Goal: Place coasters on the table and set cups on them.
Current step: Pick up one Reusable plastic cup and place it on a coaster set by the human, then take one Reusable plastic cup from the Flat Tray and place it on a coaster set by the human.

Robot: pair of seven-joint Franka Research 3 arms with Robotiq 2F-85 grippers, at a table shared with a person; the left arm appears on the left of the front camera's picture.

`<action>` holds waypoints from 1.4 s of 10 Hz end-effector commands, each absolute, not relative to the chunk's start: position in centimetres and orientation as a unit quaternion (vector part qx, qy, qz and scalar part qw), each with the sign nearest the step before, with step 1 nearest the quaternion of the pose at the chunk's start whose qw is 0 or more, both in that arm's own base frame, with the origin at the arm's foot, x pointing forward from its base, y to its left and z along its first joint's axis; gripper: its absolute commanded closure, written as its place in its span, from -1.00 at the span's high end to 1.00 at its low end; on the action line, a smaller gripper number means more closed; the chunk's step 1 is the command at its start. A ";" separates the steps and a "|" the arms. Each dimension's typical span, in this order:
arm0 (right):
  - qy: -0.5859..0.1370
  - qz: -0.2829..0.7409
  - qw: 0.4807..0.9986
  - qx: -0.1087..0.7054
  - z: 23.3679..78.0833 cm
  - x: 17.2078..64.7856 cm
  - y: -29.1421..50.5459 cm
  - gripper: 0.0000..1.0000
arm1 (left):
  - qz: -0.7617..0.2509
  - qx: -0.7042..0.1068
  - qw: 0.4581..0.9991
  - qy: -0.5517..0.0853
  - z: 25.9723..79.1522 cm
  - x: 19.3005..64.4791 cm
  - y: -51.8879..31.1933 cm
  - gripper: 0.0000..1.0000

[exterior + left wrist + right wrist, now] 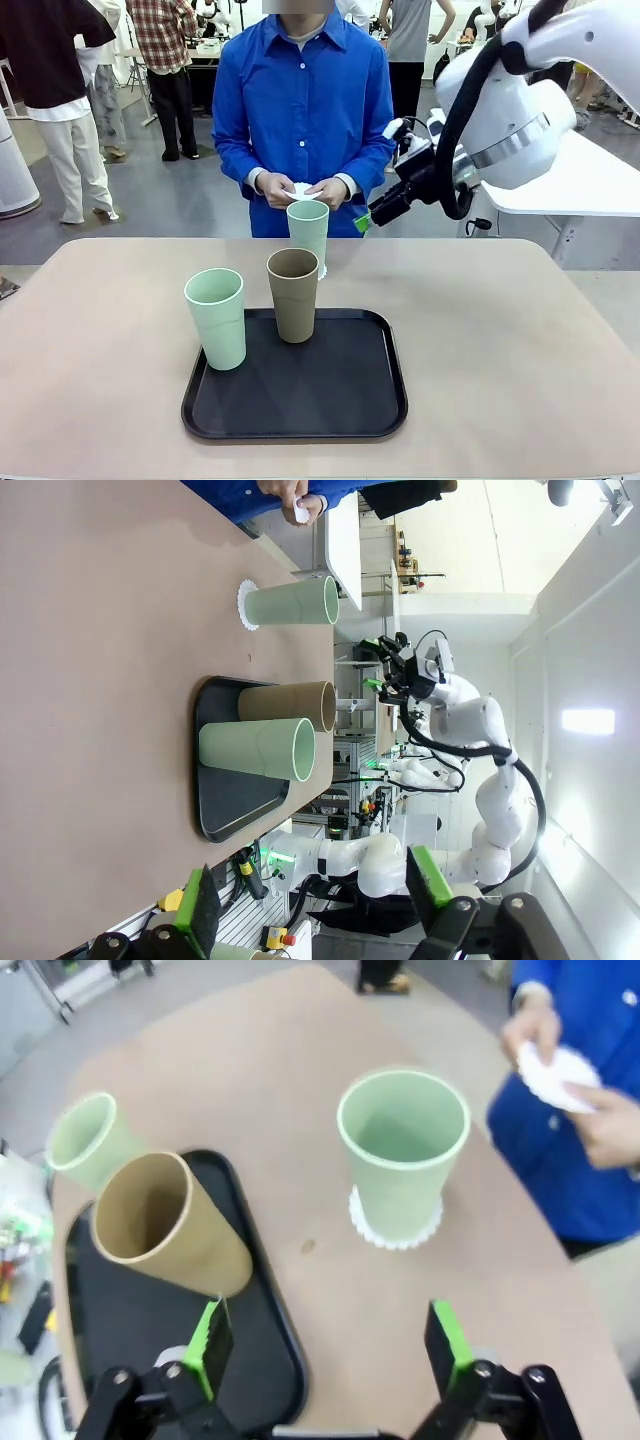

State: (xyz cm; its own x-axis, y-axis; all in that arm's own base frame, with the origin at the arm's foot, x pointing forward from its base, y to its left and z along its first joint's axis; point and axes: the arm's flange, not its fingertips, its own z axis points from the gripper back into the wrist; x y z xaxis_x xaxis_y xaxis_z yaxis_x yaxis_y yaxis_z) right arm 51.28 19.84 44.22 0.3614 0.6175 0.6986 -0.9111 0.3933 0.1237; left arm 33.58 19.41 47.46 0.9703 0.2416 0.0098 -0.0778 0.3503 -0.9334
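Note:
One mint green cup (307, 232) stands on a white lace coaster (395, 1228) on the beige table (520, 330), near the far edge. The brown cup (293, 293) and the other mint cup (216, 318) stand on the black tray (295, 400). The person in blue holds more white coasters (300, 190) in both hands over the far edge. My right gripper (372, 215) hangs open in the air right of the person, above and to the right of the far cup; its own view has the green pads (210, 1345) wide apart. My left gripper (315, 900) is open and holds nothing, far from the cups.
The tray sits at the table's middle front. Bare tabletop lies on both sides of it and around the far cup. A white table (590, 185) stands behind at the right. Other people stand in the background.

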 end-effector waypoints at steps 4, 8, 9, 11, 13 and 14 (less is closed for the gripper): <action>-0.120 0.480 0.858 0.141 50.4 49.3 25.2 1.00 | 0.097 -0.566 0.816 -0.075 47.6 33.4 19.4 1.00; -0.133 0.474 0.861 0.128 49.8 48.4 24.7 1.00 | 0.097 -0.566 0.816 -0.075 47.6 33.4 19.4 1.00; -0.133 0.474 0.861 0.128 49.8 48.4 24.7 1.00 | 0.097 -0.566 0.816 -0.075 47.6 33.4 19.4 1.00; -0.133 0.474 0.861 0.128 49.8 48.4 24.7 1.00 | 0.097 -0.566 0.816 -0.075 47.6 33.4 19.4 1.00; -0.133 0.474 0.861 0.128 49.8 48.4 24.7 1.00 | 0.097 -0.566 0.816 -0.075 47.6 33.4 19.4 1.00; -0.133 0.474 0.861 0.128 49.8 48.4 24.7 1.00 | 0.097 -0.566 0.816 -0.075 47.6 33.4 19.4 1.00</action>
